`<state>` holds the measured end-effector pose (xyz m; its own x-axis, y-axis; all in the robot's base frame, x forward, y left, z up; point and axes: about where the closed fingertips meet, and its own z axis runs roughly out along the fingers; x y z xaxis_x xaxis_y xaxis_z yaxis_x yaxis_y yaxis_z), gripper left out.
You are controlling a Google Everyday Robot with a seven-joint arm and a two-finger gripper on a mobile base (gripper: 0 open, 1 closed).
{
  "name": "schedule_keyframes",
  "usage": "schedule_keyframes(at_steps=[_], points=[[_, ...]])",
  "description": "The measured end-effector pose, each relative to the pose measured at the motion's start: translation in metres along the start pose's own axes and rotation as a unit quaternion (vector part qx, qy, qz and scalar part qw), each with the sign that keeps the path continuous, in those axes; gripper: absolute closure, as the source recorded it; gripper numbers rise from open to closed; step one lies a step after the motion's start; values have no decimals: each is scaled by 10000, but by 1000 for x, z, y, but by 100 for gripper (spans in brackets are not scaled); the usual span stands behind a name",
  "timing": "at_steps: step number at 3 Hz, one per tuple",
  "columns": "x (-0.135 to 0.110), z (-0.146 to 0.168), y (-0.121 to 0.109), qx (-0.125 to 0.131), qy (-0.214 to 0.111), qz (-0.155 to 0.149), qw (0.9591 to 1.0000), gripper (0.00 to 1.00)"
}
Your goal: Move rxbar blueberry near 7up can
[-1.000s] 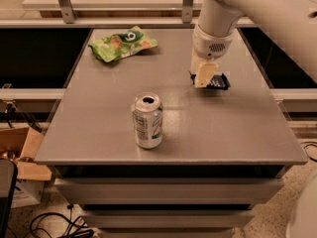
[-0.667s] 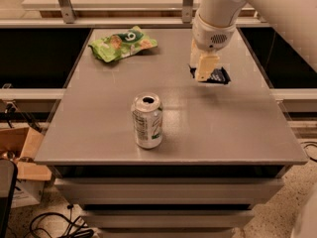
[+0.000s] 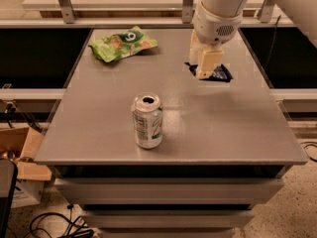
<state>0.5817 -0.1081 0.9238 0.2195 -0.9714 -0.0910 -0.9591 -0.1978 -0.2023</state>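
Observation:
The 7up can (image 3: 147, 120) stands upright at the front middle of the grey table (image 3: 237, 133), silver-white with green print and an open top. The rxbar blueberry (image 3: 221, 73) is a dark navy wrapper held above the table at the back right, partly hidden behind my gripper. My gripper (image 3: 203, 67) hangs down from the white arm right over the bar's left end, above the table. The bar is well apart from the can, behind it and to the right.
A bright green chip bag (image 3: 122, 42) lies at the back left of the table. A metal rail with posts (image 3: 187, 4) runs behind the table. Cardboard boxes (image 3: 22, 157) and cables are on the floor at the left.
My gripper has moved up, carrying the bar. The bar's visible part is slightly higher than before. The can and chip bag have not moved.

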Motion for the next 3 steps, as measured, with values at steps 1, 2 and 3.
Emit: schedule_keyframes(at_steps=[1,2,3], points=[[-10,-5,27,-173,-85,-142,9997,100],[-17,0,52,-272,-204,-107,9994,100],[-17,0,52,-271,-204,-108,9994,100]])
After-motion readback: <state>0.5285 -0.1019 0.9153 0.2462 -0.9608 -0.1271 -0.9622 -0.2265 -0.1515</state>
